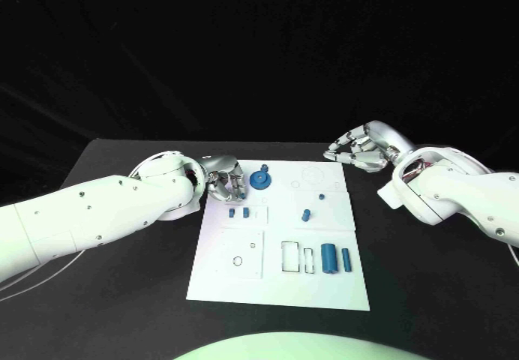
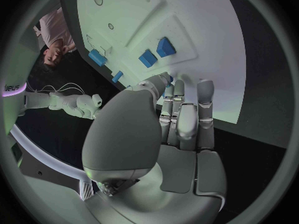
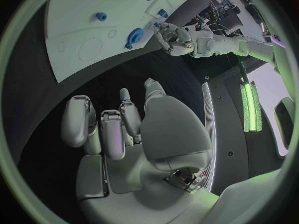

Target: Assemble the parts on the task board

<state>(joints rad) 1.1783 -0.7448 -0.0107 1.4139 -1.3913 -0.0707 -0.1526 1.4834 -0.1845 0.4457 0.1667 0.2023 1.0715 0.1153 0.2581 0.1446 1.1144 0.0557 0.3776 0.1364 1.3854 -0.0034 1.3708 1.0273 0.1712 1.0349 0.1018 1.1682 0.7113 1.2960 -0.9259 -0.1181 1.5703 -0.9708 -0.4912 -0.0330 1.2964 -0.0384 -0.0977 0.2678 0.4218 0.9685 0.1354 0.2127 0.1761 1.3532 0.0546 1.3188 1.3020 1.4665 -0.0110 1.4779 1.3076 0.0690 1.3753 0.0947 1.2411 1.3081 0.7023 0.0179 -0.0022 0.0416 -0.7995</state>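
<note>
The white task board (image 1: 283,277) lies in the middle of the black table. A blue gear (image 1: 261,178) sits near its far left corner, and two small blue blocks (image 1: 239,212) lie nearer me. My left hand (image 1: 225,181) hovers over the board's far left edge, just left of the gear. Its fingers (image 2: 187,109) are drawn together, thumb tip against them. A sliver of blue (image 2: 167,88) shows at the thumb tip; I cannot tell whether it is pinched. My right hand (image 1: 358,152) hangs beyond the far right corner, fingers (image 3: 106,129) curled in on nothing.
Two blue cylinders (image 1: 337,259) lie at the board's near right beside outlined slots (image 1: 290,256). Small blue pegs (image 1: 307,216) stand mid-board. Bare black table (image 1: 433,285) runs along both sides of the board.
</note>
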